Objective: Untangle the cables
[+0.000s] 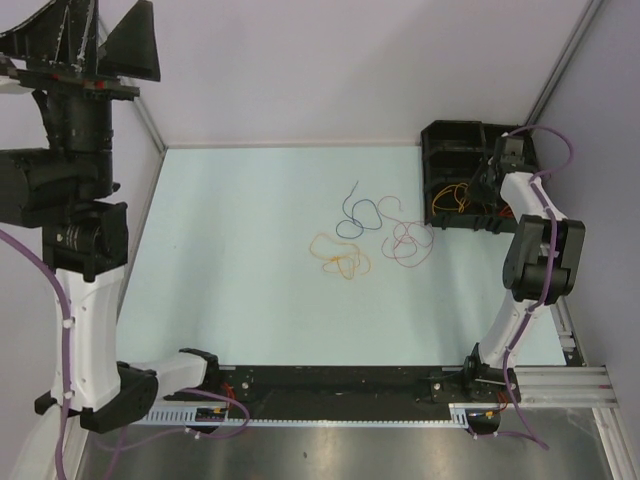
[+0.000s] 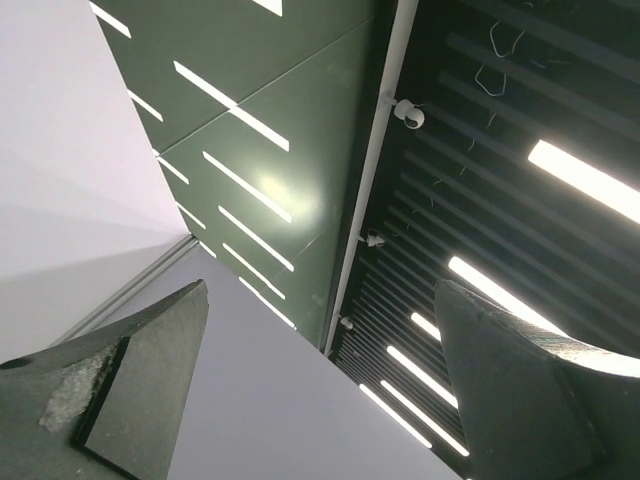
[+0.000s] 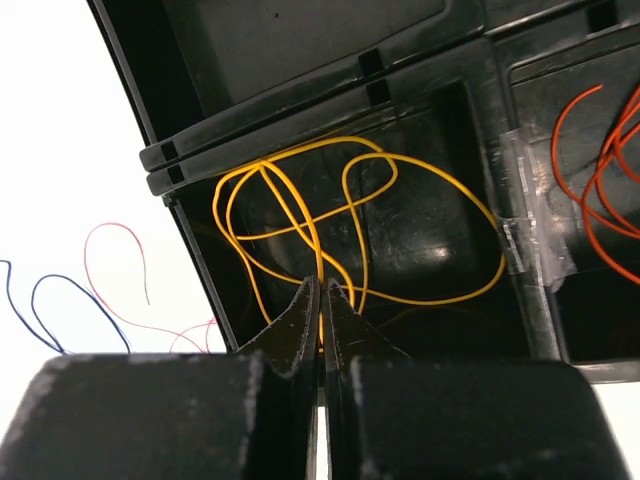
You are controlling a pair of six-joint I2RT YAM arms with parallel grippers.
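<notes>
The yellow cable [image 3: 262, 168] lies looped inside one compartment of a black tray [image 3: 300, 105]. In the right wrist view its loops fill the middle of the frame. The right gripper [image 3: 322, 285] comes up from the lower edge with its jaws pressed together on a single yellow strand at the near side of that compartment. In the next compartment, at the right edge of the same view, are some orange strands [image 3: 555, 140].

From above, the tray [image 1: 450, 140] sits at the upper right of the table [image 1: 230, 280], and the right gripper [image 1: 490, 185] reaches into it, partly hidden by its own wrist. The other cables lie loose near the middle of the frame, left of the tray and apart from it. A blue cable [image 1: 350, 215] is uppermost, an orange cable [image 1: 340, 258] is below it, and a reddish cable [image 1: 408, 240] is to their right. The reddish one may be more than one wire, since the strands are too thin to separate.

The left gripper [image 1: 95, 30] is raised high at the upper left, well away from the cables. Its wrist camera faces ceiling lights [image 2: 580, 180], and the left gripper [image 2: 322, 288] has its jaws spread wide
</notes>
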